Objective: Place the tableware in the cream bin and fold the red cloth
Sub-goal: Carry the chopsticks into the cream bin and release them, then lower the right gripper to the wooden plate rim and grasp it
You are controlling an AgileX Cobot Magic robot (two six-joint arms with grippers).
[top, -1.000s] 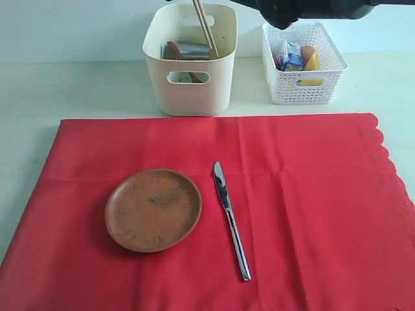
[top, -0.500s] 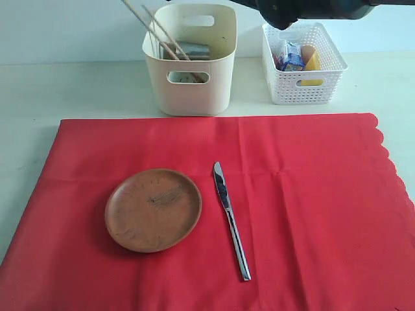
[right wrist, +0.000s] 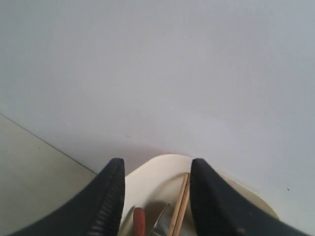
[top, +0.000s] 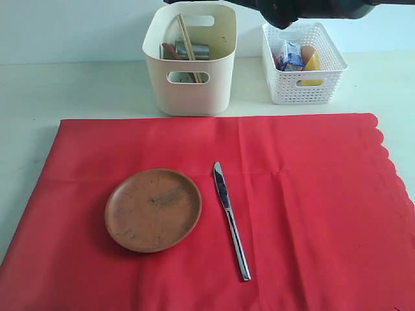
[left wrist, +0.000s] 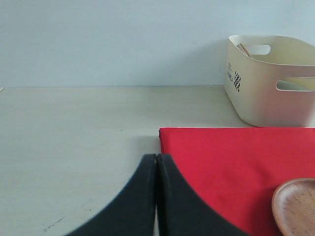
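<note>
Red cloth [top: 292,214] spread flat over the near desk [top: 84,91], scalloped edge on the right, not yet folded, probably because tableware is lying on it. Silver knife [top: 231,220] lies near the middle, blade pointing away. Brown plate [top: 153,209] sits just left of it, apart, right way up. Neither is binned.

Left claw [left wrist: 156,157] is pressed together and empty, held well up over bare desk beside the cloth's far left corner; looks parked.

Beyond the cloth's far edge is the cream bin [top: 190,65], upright, with chopsticks [top: 187,40] leaning inside against other tableware. White lattice basket [top: 303,71] to its right holds food; leave it.

Right claw [right wrist: 157,162] hangs above the bin, jaws spread, nothing between them; chopsticks sit below it in the bin. Next likely target: knife or plate.
</note>
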